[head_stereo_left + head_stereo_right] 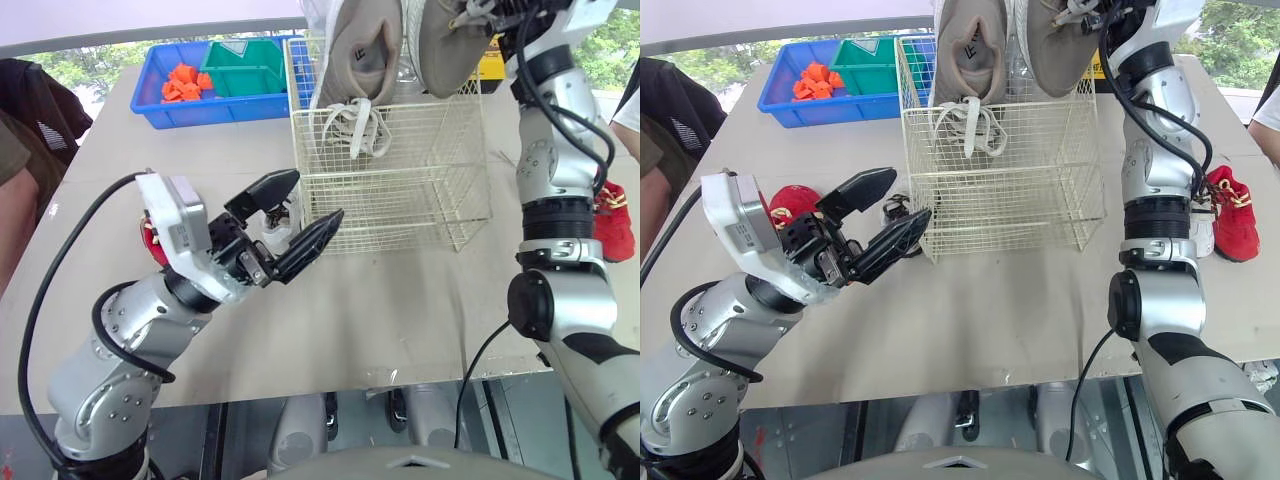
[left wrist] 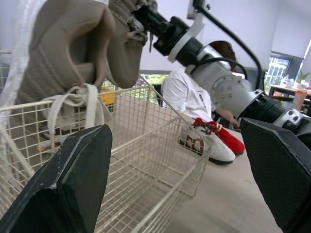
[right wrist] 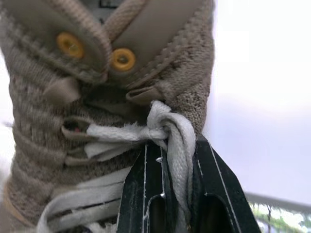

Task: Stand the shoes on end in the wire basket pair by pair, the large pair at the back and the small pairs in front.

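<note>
While right gripper pinches a large shoe's laces over the basket, left gripper gapes; next, lower it beside its mate.

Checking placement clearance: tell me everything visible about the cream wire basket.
The cream wire basket is a rectangular, open-topped box of thin coated wire mesh, standing upright on the grey table. One tan knit shoe stands on end at its back left, laces dangling. A second tan knit shoe, pinched by the right gripper, hangs over its back right. The open left gripper sits by its front left corner; contact cannot be told.
</note>
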### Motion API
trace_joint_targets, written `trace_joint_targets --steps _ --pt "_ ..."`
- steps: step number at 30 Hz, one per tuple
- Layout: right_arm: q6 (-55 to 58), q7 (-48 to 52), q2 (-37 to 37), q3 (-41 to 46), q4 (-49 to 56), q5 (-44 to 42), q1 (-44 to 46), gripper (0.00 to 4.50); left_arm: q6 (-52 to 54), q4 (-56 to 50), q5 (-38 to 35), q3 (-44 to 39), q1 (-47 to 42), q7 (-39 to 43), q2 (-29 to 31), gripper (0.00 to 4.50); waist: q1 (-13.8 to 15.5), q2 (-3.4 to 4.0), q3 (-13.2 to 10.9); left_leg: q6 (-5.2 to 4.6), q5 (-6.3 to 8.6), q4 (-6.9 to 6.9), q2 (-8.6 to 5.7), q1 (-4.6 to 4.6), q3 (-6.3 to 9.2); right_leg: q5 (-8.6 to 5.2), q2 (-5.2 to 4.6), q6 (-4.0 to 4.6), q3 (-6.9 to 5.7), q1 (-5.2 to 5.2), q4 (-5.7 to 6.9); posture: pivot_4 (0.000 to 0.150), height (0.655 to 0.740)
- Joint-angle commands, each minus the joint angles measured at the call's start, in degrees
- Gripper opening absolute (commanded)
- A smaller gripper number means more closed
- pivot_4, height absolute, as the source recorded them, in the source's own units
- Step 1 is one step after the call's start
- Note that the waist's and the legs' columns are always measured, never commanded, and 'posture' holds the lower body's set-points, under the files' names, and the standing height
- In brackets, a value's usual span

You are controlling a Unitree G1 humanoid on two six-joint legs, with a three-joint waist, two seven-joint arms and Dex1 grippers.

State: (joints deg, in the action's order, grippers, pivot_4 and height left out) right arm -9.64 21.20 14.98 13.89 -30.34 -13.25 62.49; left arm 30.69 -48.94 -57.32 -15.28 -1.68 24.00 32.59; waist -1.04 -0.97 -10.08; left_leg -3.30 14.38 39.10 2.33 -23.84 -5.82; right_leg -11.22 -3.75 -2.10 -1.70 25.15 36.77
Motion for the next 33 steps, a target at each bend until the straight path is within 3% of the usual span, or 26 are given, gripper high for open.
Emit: trace_joint_targets --steps 1,21,22,23,27,30,33 --pt "-1.2 -1.3 0.0 -0.6 2.6 0.3 -0.8 0.02 -1.7 -1.6 -0.7 -0.5 -0.2 0.5 0.8 4.5 0.1 -0.01 0.0 0.0 0.0 0.0 0.0 0.0 0.02 -0.02 0.0 0.04 -0.02 -0.01 0.0 0.15 0.74" --pt "4.7 -0.3 -1.7 -4.2 12.1 -1.2 -17.3 0.02 -3.2 0.3 1.8 1.1 0.2 2.5 0.7 4.5 0.3 -0.03 0.0 0.0 0.01 -0.01 -0.04 0.01 0.06 -0.05 -0.06 0.07 -0.1 -0.05 -0.04 0.15 0.74" --pt "5.3 -0.1 -1.6 -4.1 13.1 -1.6 -18.0 0.75 -3.2 0.4 1.9 1.1 0.3 2.6 0.7 4.5 0.3 -0.04 0.0 0.0 0.01 -0.01 -0.04 0.01 0.06 -0.05 -0.06 0.07 -0.1 -0.06 -0.04 0.15 0.74" --pt "6.3 0.4 -1.3 -4.0 14.7 -2.3 -19.0 1.02 -3.3 0.6 1.9 0.9 0.6 2.8 0.7 4.5 0.3 -0.05 0.0 0.0 0.01 -0.01 -0.03 0.01 0.07 -0.05 -0.06 0.07 -0.11 -0.06 -0.05 0.15 0.74" --pt "10.8 1.7 0.5 -3.6 20.6 -4.6 -21.9 3.17 -3.6 0.8 2.0 0.6 1.3 2.9 0.9 4.5 0.2 -0.05 0.0 -0.06 0.04 -0.01 -0.03 0.08 0.05 -0.06 -0.06 0.08 -0.08 -0.1 -0.03 0.15 0.74" --pt "16.4 3.9 3.2 -3.3 26.0 -7.6 -24.6 4.46 -3.7 0.9 1.9 0.4 1.9 2.8 1.0 4.5 0.2 -0.04 0.0 -0.11 0.07 -0.01 -0.02 0.09 0.06 -0.06 -0.07 0.09 -0.08 -0.09 -0.02 0.15 0.74" --pt "21.9 6.9 6.6 -3.5 31.4 -10.3 -27.2 4.46 -3.7 1.2 1.2 -0.2 2.5 2.1 0.8 4.5 0.3 -0.03 0.0 -0.19 0.12 -0.01 -0.02 0.07 0.07 -0.06 -0.07 0.1 -0.08 -0.08 -0.02 0.15 0.74"
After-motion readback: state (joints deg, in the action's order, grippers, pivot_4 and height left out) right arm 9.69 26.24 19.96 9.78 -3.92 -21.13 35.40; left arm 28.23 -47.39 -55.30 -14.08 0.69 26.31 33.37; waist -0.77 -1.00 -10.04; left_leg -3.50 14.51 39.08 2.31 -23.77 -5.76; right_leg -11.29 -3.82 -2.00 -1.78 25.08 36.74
